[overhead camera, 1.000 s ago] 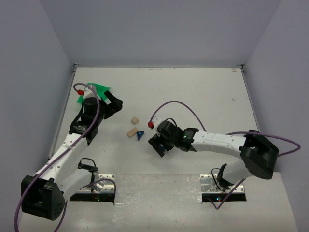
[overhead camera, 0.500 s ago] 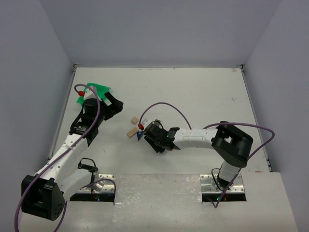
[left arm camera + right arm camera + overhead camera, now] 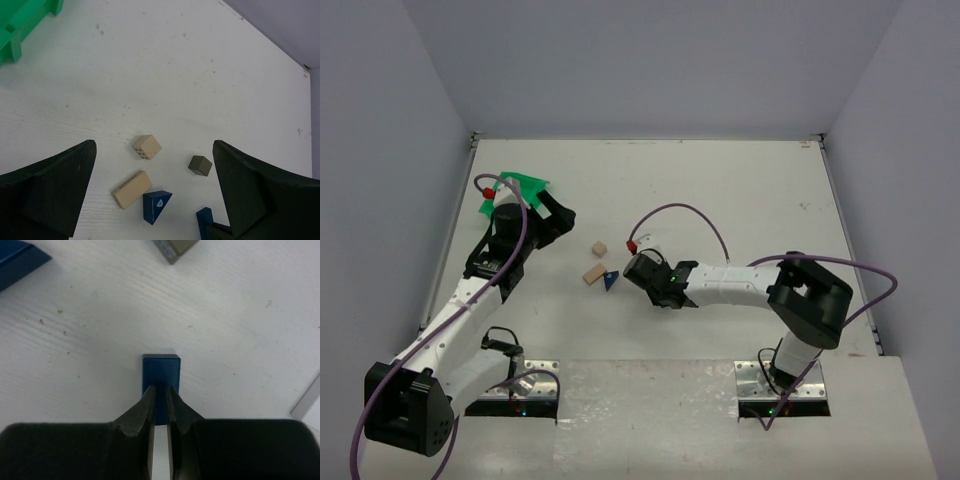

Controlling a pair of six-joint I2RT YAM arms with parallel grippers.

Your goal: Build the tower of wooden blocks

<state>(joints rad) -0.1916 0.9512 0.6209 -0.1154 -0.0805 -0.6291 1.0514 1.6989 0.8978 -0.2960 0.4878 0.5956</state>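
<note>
Top cam up high behind both bases (image 3: 515,385), staring down at the whole table (image 3: 740,190); left wrist cam lower, angled down over the same tan blocks (image 3: 131,189) and blue wedge (image 3: 156,205); right wrist cam nose-down on the blue block (image 3: 161,372), dark grey block (image 3: 175,249) shared with left wrist.

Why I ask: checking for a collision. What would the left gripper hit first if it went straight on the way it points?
Probably bare table beyond the tan cube, centred between the fingers of the open left gripper; the long tan block lies close by. Its height above the table is unclear.
</note>
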